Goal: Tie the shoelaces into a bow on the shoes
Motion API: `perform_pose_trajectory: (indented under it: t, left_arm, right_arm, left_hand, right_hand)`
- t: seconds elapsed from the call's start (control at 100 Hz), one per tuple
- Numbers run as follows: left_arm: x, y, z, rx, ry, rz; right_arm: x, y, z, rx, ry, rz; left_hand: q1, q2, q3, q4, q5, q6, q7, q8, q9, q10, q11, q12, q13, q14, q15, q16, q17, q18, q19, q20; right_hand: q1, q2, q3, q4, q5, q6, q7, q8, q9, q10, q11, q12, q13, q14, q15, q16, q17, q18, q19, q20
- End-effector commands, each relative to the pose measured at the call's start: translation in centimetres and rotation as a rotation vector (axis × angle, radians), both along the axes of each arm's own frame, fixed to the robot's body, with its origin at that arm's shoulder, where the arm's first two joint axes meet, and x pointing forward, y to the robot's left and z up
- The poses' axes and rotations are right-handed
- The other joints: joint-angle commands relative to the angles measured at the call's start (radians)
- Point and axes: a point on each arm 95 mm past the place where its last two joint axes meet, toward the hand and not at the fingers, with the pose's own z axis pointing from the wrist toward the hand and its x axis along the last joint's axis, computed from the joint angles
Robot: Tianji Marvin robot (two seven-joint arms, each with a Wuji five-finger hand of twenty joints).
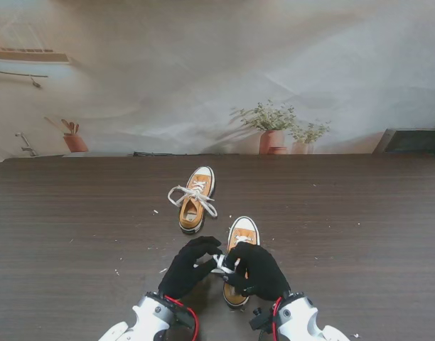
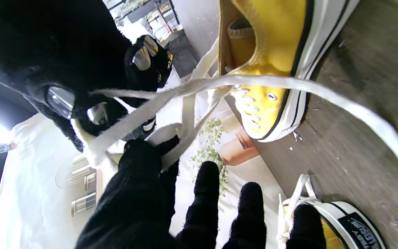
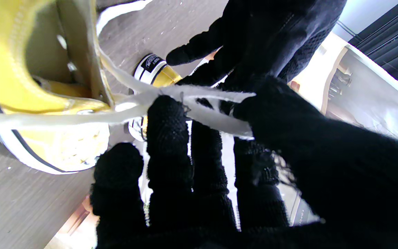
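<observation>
- Near mustard-yellow canvas sneaker with white rubber toe cap (image 1: pixel 242 238): on the table close to me, toe pointing away, middle hidden under the hands. Also seen in left wrist view (image 2: pixel 268 62) and right wrist view (image 3: pixel 29 103).
- Its flat white cotton shoelaces (image 1: pixel 222 266) are pulled off the shoe toward the left and held between both hands; strands cross in mid-air in the left wrist view (image 2: pixel 192 86) and run taut from the eyelets in the right wrist view (image 3: pixel 171 95).
- Left black-gloved five-finger hand (image 1: pixel 188 266): just left of that sneaker, thumb and forefinger pinched on a lace strand (image 2: pixel 143 162); other fingers extended.
- Right black-gloved five-finger hand (image 1: pixel 257 270): over the sneaker's rear half, fingers closed on the lace (image 3: pixel 219 166). Fingertips of the two hands nearly meet at the lace.
- Second matching yellow sneaker (image 1: pixel 195 199): farther from me and slightly left, well apart from the hands, toe away, white laces tied in a bow and spilling over both sides onto the table.
- Dark brown wood-grain table (image 1: pixel 360 234): matte, with small white flecks scattered around the shoes.
- Behind the far table edge: pale wrinkled backdrop sheet printed with a room scene (image 1: pixel 217 71); printed terracotta pots with green plants (image 1: pixel 273 131) right of centre, another pot (image 1: pixel 75 141) at left.
- Dark rectangular panel (image 1: pixel 416 141) at the far right edge.
</observation>
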Motion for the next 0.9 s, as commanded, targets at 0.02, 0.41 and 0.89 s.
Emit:
perform_pose_trajectory:
  t: [0.02, 0.41, 0.89]
  left_arm:
    - [0.2, 0.4, 0.5, 0.010, 0.000, -0.026]
    - [1.0, 0.9, 1.2, 0.007, 0.012, -0.073]
    - [1.1, 1.2, 1.0, 0.052, -0.018, -0.057]
  right_arm:
    - [-0.2, 0.1, 0.0, -0.003, 0.007, 0.013]
    - [-0.1, 0.2, 0.0, 0.001, 0.014, 0.014]
    - [-0.2, 0.0, -0.1, 0.000, 0.018, 0.004]
  left_hand:
    - [0.022, 0.086, -0.032, 0.009, 0.016, 0.026, 0.069, 0.065, -0.019, 0.007, -0.019, -0.003, -0.024, -0.023, -0.021, -0.003, -0.018, -0.052, -0.019, -0.002]
    - [-0.167, 0.073, -0.029, 0.030, 0.318, 0.073, 0.207, 0.206, 0.173, 0.010, 0.084, 0.083, 0.084, 0.003, 0.058, 0.059, 0.026, -0.019, -0.012, -0.017]
    - [-0.251, -0.029, -0.013, 0.037, 0.137, -0.019, -0.233, -0.145, 0.125, 0.002, -0.013, 0.008, 0.079, -0.006, 0.044, 0.014, 0.046, -0.020, -0.011, -0.045]
  right_hand:
    - [0.016, 0.018, 0.044, 0.020, 0.037, -0.046, 0.010, 0.025, 0.013, -0.029, -0.007, 0.009, 0.019, -0.002, 0.006, -0.009, -0.004, -0.011, 0.011, -0.001]
    - [0.016, 0.018, 0.045, 0.020, 0.036, -0.041, 0.010, 0.025, 0.013, -0.028, -0.006, 0.009, 0.021, -0.001, 0.005, -0.010, -0.004, -0.011, 0.011, -0.001]
    - [0.015, 0.017, 0.045, 0.020, 0.037, -0.041, 0.011, 0.024, 0.013, -0.027, -0.005, 0.008, 0.021, 0.000, 0.004, -0.010, -0.004, -0.011, 0.011, -0.001]
